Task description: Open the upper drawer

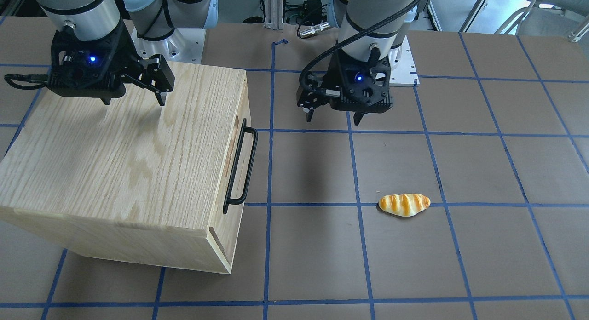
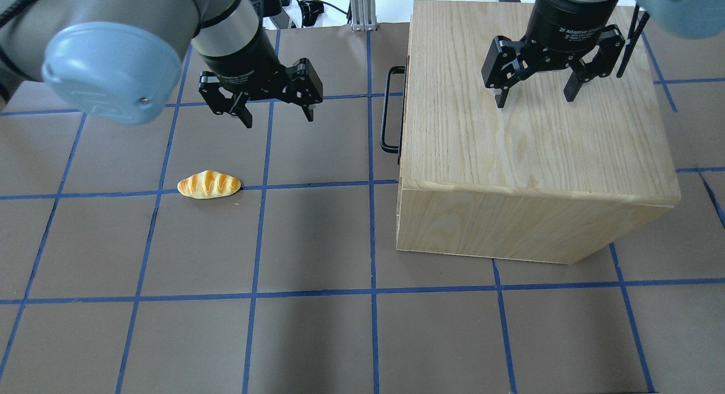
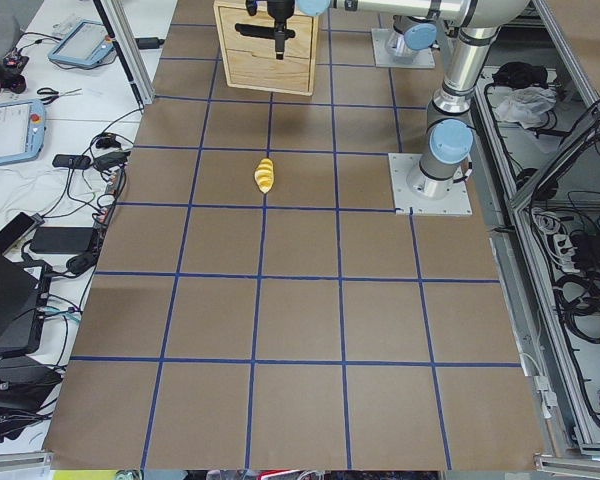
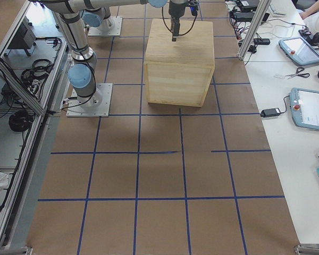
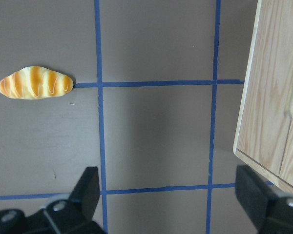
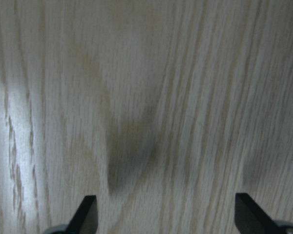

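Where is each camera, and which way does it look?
Front-facing: across the table, facing the robot, down on cabinet and bread roll; both arms show.
Overhead: behind the robot's shoulders, looking forward and down; both arms, jaws open.
Exterior left: table's left end, looking along it; both arms.
Exterior right: opposite end, looking back; both arms.
Left wrist: looks down on table, bread roll, cabinet corner; own jaws.
Right wrist: looks down on cabinet top; own jaws.
Shared: overhead and front-facing see the upper drawer's handle.

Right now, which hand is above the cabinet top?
The right hand, open, hovers over the cabinet top. The left hand, also open, hangs over the table, out on the side of the drawer's black handle.
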Available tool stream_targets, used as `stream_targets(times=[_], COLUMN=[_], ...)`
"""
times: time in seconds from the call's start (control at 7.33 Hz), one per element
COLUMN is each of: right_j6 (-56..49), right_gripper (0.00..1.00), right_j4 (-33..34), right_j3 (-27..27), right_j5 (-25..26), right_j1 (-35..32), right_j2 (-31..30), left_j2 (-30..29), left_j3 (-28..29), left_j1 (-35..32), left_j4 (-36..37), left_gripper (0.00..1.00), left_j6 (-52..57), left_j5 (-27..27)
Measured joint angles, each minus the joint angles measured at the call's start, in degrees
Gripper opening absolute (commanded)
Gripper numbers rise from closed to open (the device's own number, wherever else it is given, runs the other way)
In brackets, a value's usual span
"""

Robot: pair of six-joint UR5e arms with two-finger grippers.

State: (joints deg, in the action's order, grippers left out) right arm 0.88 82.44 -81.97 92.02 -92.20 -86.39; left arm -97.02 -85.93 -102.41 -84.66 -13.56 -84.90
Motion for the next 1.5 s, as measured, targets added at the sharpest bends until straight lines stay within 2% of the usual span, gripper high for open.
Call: stream_targets(times=[0.41, 0.82, 1.5], right_j6=[0.0, 0.0, 0.0], right_gripper=[1.0, 1.0, 1.0], right_j4=[0.0, 0.0, 0.0], right_j3=[0.0, 0.0, 0.0], right_j5=[0.0, 0.0, 0.0], right_j1=[0.0, 0.0, 0.0], right_j2=[0.0, 0.0, 0.0], left_j2=[-5.8, -9.8, -11.2], left_j3=[1.6, 1.6, -0.1], left_j1=[-3.5, -4.0, -3.9], left_j4=[6.0, 11.6, 13.3], left_gripper=[0.98, 0.98, 0.99], left_j6=[-3.9, 0.1, 5.2], left_j5=[6.6, 9.1, 11.0])
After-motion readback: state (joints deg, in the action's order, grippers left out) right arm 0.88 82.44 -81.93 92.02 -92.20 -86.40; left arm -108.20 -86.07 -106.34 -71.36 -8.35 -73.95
